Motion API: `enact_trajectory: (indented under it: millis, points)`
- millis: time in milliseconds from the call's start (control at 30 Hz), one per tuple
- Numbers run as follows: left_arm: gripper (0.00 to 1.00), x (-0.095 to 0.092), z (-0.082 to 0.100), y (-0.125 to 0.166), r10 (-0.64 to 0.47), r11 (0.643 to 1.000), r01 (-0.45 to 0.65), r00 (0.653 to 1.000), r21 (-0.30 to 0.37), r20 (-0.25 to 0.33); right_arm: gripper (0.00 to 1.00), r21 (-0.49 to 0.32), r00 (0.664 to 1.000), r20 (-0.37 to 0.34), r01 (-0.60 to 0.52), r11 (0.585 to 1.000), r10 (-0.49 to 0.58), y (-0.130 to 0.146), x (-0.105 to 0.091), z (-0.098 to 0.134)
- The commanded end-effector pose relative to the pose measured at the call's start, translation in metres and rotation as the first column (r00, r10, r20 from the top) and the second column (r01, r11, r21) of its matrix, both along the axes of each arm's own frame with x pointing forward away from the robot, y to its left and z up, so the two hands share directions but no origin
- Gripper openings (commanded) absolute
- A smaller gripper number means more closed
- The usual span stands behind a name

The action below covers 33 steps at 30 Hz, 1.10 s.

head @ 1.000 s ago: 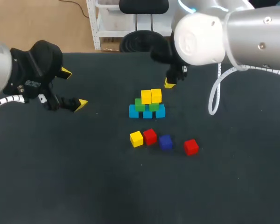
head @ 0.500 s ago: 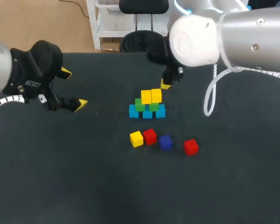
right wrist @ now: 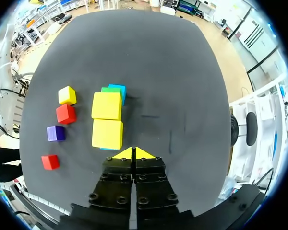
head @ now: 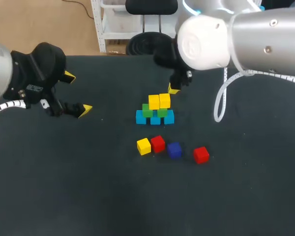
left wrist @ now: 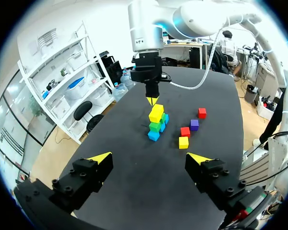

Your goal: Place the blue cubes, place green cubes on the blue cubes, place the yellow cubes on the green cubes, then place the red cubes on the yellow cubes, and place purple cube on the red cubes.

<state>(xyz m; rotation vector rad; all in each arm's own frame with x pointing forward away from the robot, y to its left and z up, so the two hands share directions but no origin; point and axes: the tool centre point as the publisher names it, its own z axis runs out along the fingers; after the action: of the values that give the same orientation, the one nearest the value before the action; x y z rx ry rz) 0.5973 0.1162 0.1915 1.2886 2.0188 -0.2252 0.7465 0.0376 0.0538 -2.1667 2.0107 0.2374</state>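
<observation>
A stack stands mid-table: blue cubes [head: 155, 118] at the base, green cubes [head: 148, 111] on them, two yellow cubes [head: 159, 101] on top. In front of it lie a loose yellow cube [head: 144, 146], a red cube [head: 158, 143], a purple cube [head: 174, 150] and a second red cube [head: 201, 154]. My right gripper [head: 173, 89] is shut and empty, hovering just behind the stack; in its wrist view the tips [right wrist: 133, 153] sit beside the yellow cubes [right wrist: 107, 120]. My left gripper [head: 77, 93] is open and empty, far to the left of the stack [left wrist: 156, 121].
The dark table [head: 88, 187] stretches wide to the left and in front of the loose cubes. My right arm's white body [head: 236, 34] hangs over the back right of the table.
My right gripper has shifted slightly left and closer to the back of the stack. The cubes and the left arm have not moved.
</observation>
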Motion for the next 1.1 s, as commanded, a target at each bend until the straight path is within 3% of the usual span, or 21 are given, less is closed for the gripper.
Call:
enact_trajectory:
  millis: [33, 1100]
  points:
    - [1.0, 0.0005, -0.0006, 0.0012, -0.004, 1.0, 0.004, 1.0, -0.003, 0.001, 0.0, 0.002, 1.0, 0.0, -0.004, 1.0, 0.004, 0.0004, -0.0003, 0.0009]
    - [1.0, 0.0005, -0.0006, 0.0012, -0.004, 1.0, 0.004, 1.0, -0.003, 0.001, 0.0, -0.003, 1.0, 0.001, -0.024, 1.0, 0.024, 0.0084, -0.0049, 0.0002]
